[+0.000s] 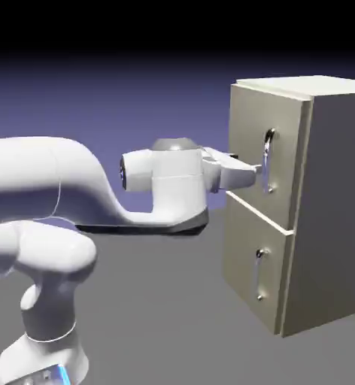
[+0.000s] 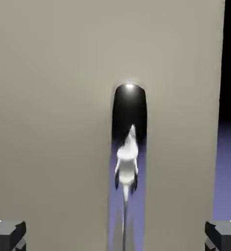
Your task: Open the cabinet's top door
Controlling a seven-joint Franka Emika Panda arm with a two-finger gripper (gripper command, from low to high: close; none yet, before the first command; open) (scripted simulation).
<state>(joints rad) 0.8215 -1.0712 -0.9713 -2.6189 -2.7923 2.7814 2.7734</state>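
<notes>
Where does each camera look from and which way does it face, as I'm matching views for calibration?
Exterior view: stands off beside the robot, looking across at the cabinet; shows the arm from its base up to the gripper.
Hand view: sits on the hand, facing the top door head-on; only two finger tips show.
Shared: top door, its handle and the fingers.

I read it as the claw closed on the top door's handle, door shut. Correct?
Not quite: the claw is open, its tips wide apart on either side of the handle, as the hand view shows. The top door is shut.
</notes>
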